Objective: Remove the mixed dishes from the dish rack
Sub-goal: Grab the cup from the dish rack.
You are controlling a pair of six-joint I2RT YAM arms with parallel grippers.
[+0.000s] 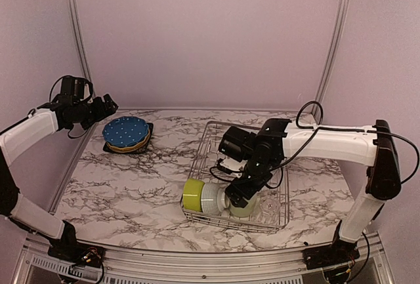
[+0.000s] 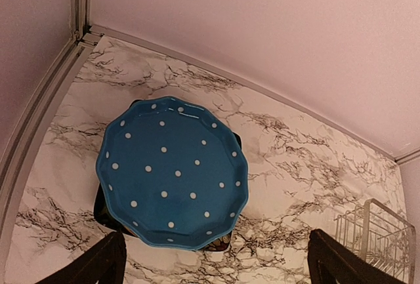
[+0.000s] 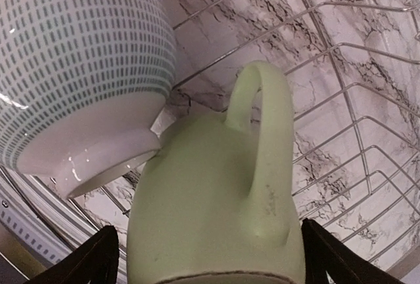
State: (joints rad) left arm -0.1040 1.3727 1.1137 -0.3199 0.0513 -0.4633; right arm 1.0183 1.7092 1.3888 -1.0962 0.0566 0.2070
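In the near end of the dish rack (image 1: 213, 141), the right end effector (image 1: 237, 197) hangs released, its fingers (image 3: 98, 261) spread close beside either flank of the pale green mug (image 3: 216, 199), handle facing up toward it. I cannot tell if they touch. Just left of that end effector the white ribbed bowl (image 3: 79, 67) lies on its side, foot against the mug, with the lime-green bowl (image 1: 193, 194) beyond it. Farther off, the left end effector (image 1: 108, 105) hovers released, nothing between its fingers, above the blue dotted plate (image 2: 174, 172), which tops a stack with a black plate (image 2: 105, 208) at the bottom on the desk (image 1: 131, 179).
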